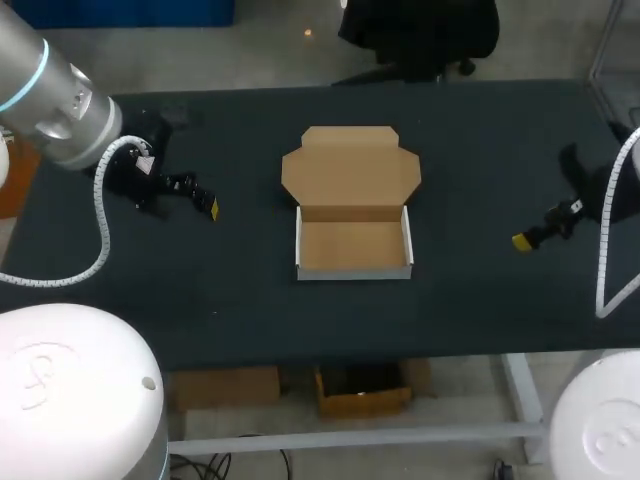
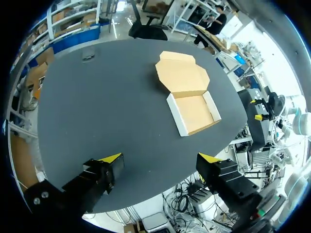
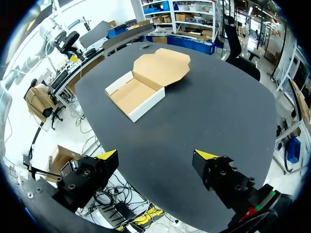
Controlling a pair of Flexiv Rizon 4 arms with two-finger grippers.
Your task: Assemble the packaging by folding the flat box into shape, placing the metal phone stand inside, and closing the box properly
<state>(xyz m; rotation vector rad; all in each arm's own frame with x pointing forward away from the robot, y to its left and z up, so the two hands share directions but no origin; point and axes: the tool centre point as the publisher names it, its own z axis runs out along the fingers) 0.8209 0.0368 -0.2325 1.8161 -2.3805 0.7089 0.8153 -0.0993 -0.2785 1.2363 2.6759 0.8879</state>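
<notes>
The box sits formed with its lid laid back, ready for filling, while the left gripper and the right gripper hang wide open, well apart from it.

Robotics lab: you operate a cabled left arm and right arm flanking a broad black worktop.

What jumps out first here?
The tan cardboard box in the middle of the black table, folded into an empty tray, its lid lying flat open on the far side. Left gripper and right gripper sit open, well clear on either side. No phone stand in view.
</notes>
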